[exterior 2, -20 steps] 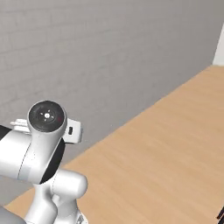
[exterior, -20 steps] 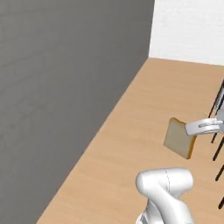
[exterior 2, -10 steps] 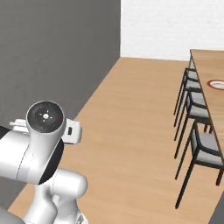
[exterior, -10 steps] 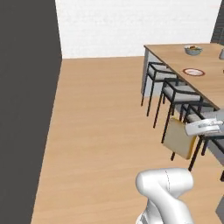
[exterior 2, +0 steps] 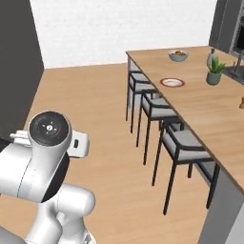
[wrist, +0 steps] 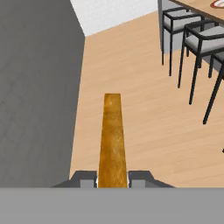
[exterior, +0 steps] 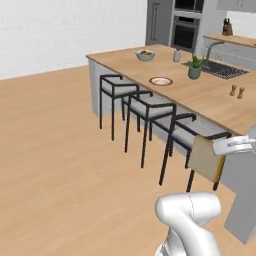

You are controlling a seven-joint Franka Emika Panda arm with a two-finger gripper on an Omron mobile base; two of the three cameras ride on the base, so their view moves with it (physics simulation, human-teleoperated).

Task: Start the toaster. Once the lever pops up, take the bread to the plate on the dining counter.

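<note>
My gripper (wrist: 112,179) is shut on the bread (wrist: 112,135), a tan slice seen edge-on between the two fingertips (wrist: 86,178). From the left base view the bread (exterior: 205,158) hangs upright from the gripper (exterior: 221,148) at the right, in front of the nearest stool. The red-rimmed plate (exterior: 161,81) lies on the light-wood dining counter (exterior: 210,97), well beyond the gripper. It appears again as the plate (exterior 2: 172,82) on the dining counter (exterior 2: 200,107). The toaster is out of view.
Three black stools (exterior: 145,107) line the counter's near edge. A pale bowl (exterior: 145,55) with fruit, a potted plant (exterior: 194,68), a dark sink (exterior: 220,70) and two small shakers (exterior: 236,91) sit on the counter. A dark grey wall (exterior 2: 16,62) stands on the left, with open wood floor between.
The whole picture has swung from the grey wall to the dining counter, so the base has turned. The bread stays in the gripper at the same place in the views.
</note>
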